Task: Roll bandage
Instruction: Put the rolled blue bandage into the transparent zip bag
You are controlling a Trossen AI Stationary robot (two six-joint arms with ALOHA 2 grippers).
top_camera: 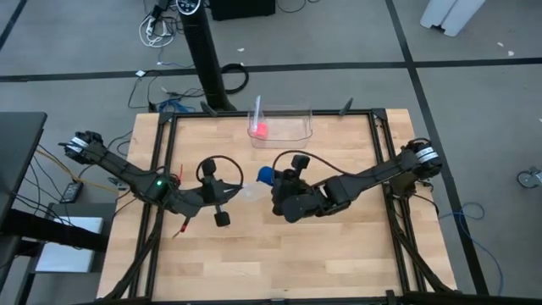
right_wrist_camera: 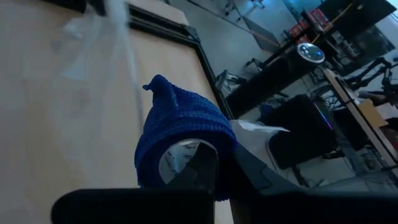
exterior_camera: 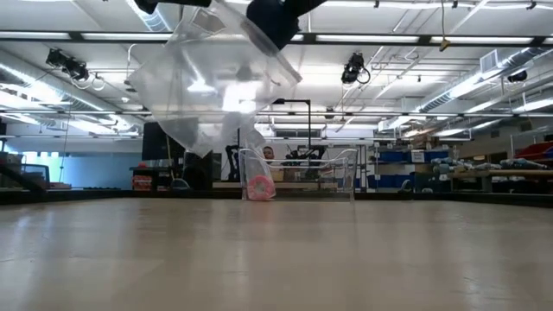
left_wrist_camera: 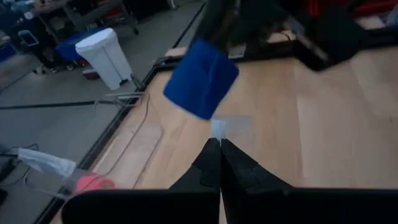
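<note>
The bandage (top_camera: 265,175) is a small bright blue roll held above the middle of the table; it also shows in the left wrist view (left_wrist_camera: 200,78) and the right wrist view (right_wrist_camera: 177,134). My right gripper (top_camera: 271,181) is shut on it. A clear plastic bag (exterior_camera: 203,82) hangs in the air beside the roll, clear of the table. My left gripper (top_camera: 240,193) is shut on the bag, just left of the roll. Whether the roll is partly inside the bag, I cannot tell. My left gripper pinches a thin edge of the clear bag (left_wrist_camera: 219,128) between its two shut fingertips, coming level from the table's left. The bag is lifted clear of the table. My right gripper holds the roll by its wall (right_wrist_camera: 214,155), one finger (right_wrist_camera: 204,171) inside the hollow core and one outside. It comes from the table's right side, and the roll is lifted clear.
A clear plastic box (top_camera: 292,125) stands at the middle of the far edge with a small pink object (top_camera: 259,130) in it, also in the low view (exterior_camera: 259,187). Bare wooden tabletop lies toward the near edge.
</note>
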